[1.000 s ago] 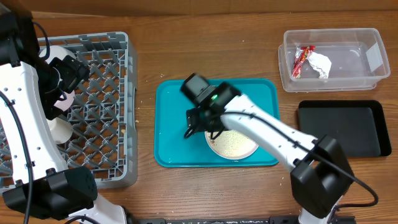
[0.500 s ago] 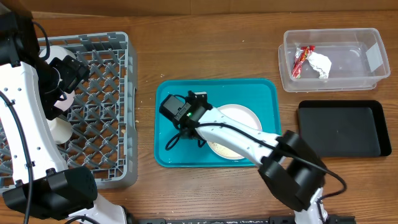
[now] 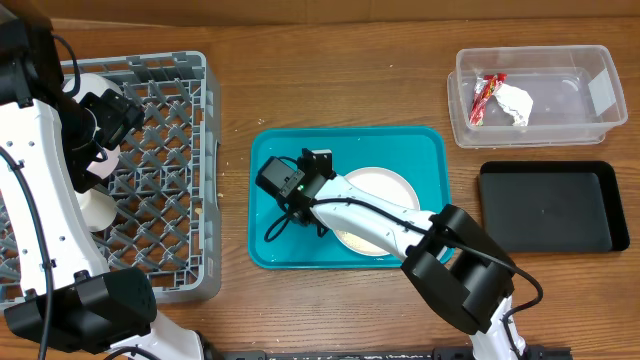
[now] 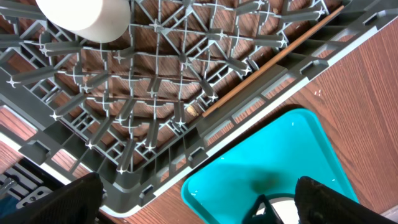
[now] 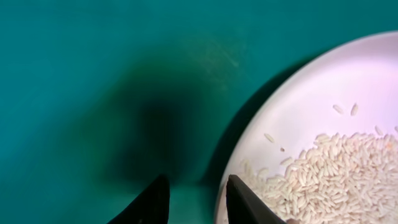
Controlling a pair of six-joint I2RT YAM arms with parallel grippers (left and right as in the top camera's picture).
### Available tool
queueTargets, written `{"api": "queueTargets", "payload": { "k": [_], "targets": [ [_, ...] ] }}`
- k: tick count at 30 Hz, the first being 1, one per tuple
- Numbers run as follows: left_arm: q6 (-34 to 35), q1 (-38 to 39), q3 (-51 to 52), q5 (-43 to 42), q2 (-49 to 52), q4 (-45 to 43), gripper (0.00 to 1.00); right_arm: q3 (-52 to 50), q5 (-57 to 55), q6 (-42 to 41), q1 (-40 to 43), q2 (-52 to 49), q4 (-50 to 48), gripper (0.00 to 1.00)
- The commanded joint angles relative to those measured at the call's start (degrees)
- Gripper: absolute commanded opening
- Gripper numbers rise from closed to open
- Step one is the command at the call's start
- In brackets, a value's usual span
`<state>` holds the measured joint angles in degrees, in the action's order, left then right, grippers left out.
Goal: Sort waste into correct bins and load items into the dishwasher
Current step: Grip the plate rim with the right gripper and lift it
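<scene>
A white plate with small white crumbs lies in the teal tray. My right gripper is down at the plate's left edge. In the right wrist view the gripper is narrowly open, one finger over the plate rim and the other over the tray. My left gripper hangs open and empty over the grey dish rack, which holds a white cup. The red-and-silver wrapper and white napkin lie in the clear tub.
The black tray sits right of the teal tray, below the clear tub. The left wrist view shows the rack's lattice floor and the teal tray's corner. Bare wood lies between rack and tray.
My right gripper has moved almost straight down, at the plate's left edge. The left arm has not moved.
</scene>
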<state>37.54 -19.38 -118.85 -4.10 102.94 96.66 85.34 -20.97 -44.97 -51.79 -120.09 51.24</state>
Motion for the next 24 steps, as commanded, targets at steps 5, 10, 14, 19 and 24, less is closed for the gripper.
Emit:
{"api": "queueTargets", "payload": {
  "k": [5,10,14,19,24],
  "targets": [
    [-0.1,0.0,-0.2,0.0,-0.3,0.2,1.00,-3.2,-1.9,-0.3,-0.3,-0.2,-0.5,0.23],
    [-0.1,0.0,-0.2,0.0,-0.3,0.2,1.00,-1.6,-2.4,-0.3,-0.3,-0.2,1.8,0.06],
    [-0.1,0.0,-0.2,0.0,-0.3,0.2,1.00,-0.3,-4.5,-0.1,-0.3,-0.2,4.0,0.04],
    [-0.1,0.0,-0.2,0.0,-0.3,0.2,1.00,0.0,-6.8,0.0,-0.3,-0.2,6.1,0.04],
    [-0.1,0.0,-0.2,0.0,-0.3,0.2,1.00,0.3,-10.0,0.0,-0.3,-0.2,9.0,0.04]
  ]
}}
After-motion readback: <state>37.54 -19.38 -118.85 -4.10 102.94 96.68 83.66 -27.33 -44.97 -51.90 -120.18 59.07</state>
